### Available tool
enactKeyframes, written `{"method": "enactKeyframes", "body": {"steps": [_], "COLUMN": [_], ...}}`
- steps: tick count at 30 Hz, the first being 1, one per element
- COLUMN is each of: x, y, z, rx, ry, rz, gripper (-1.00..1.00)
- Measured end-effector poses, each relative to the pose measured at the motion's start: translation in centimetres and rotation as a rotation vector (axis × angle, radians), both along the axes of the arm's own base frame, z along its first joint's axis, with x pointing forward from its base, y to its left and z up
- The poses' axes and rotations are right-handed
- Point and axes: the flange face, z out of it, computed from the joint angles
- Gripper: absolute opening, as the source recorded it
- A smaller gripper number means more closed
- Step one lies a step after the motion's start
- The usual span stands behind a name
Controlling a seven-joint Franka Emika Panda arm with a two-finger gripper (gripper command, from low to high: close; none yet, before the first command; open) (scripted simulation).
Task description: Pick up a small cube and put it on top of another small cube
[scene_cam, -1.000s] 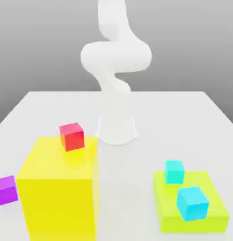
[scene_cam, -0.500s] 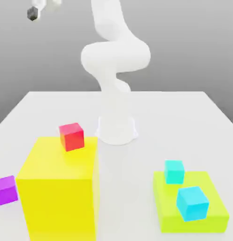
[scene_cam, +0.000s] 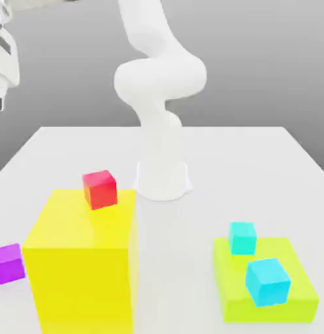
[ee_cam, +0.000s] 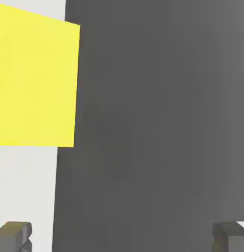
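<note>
White table [scene_cam: 256,156], grey backdrop. Small purple cube [scene_cam: 9,263] on table at exterior view's left edge, just beside big yellow block [scene_cam: 83,261] (red cube [scene_cam: 100,188] on top). Gripper [ee_cam: 122,236] high up, fully open, empty. Nothing grasped; pick and stacking both outstanding.

A pretend computer world: a plain white worktop [scene_cam: 256,163], flat grey background, and bright toy-like blocks [scene_cam: 83,261].
</note>
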Motion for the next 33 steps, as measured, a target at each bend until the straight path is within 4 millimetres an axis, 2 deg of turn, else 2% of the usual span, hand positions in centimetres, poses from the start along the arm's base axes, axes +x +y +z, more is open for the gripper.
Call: {"method": "enactKeyframes", "body": {"steps": [17, 33], "x": [-0.6, -4.0], "y": [-4.2, -6.6], "z": [-12.9, -24.0], "rx": [-0.289, -0.453], "ry": [0.148, 0.265], "rz": [0.688, 1.413], "gripper": [0.0, 0.0]}}
